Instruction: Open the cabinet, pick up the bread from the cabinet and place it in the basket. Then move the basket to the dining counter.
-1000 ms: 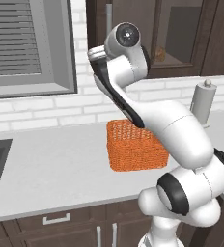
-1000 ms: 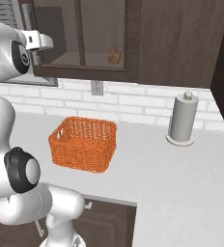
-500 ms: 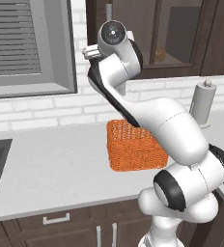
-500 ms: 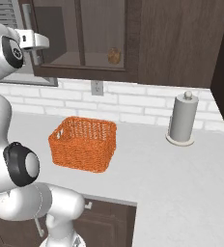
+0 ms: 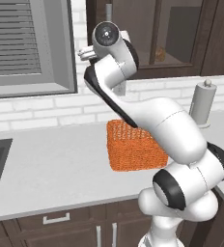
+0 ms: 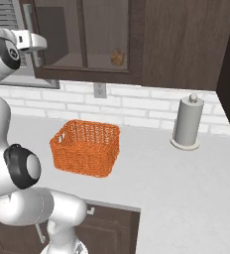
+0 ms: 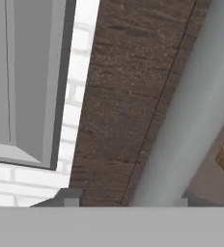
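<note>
Now we are on the cabinet, at the upper left of the right base view, and the step in hand is getting a firm hold on its handle before we pull. In the hand view that silver bar runs up the right half of the frame, and the 2 fingertips rise either side of its foot, so the gripper straddles it; we cannot tell whether the pads touch it yet. To do this well, we should close squarely on the bar and then draw the door along its own arc, not straight back. The bread sits behind the glass, upper middle of the right base view. The basket stands on the worktop at centre left, with a paper-towel holder well apart at the right.
</note>
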You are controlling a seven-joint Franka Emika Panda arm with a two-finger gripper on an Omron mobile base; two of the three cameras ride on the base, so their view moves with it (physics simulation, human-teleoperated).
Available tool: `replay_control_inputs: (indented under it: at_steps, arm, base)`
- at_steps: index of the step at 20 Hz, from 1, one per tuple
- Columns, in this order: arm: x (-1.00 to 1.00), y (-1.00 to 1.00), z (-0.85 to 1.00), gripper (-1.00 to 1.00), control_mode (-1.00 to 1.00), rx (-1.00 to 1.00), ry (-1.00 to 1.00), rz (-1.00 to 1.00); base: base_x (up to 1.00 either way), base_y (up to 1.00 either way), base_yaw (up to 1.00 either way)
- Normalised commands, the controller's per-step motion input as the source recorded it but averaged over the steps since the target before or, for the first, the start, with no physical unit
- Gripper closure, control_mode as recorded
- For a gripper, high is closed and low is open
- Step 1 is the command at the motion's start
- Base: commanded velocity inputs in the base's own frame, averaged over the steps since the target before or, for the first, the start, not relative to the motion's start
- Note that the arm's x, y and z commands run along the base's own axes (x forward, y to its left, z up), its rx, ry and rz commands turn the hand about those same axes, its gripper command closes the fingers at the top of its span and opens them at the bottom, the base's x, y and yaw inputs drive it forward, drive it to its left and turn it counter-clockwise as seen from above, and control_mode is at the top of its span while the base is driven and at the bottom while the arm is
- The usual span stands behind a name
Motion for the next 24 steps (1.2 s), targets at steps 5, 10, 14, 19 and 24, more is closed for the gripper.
replay_control_inputs:
  at_steps: [5,10,14,19,24]
  arm:
    - [0.21,-0.01,-0.23,1.00,-1.00,0.04,0.00,0.08]
    - [-0.25,-0.54,-0.38,1.00,-1.00,0.16,0.00,0.11]
    - [-1.00,-0.64,-0.33,1.00,-1.00,0.04,-0.03,0.11]
    - [-1.00,-0.84,-0.04,1.00,-1.00,0.10,0.00,0.12]
    - [-1.00,-1.00,0.09,1.00,-1.00,0.21,0.12,0.12]
  base:
    - [0.00,0.00,0.00]
    - [0.00,0.00,0.00]
    - [0.00,0.00,0.00]
    - [0.00,0.00,0.00]
    - [0.00,0.00,0.00]
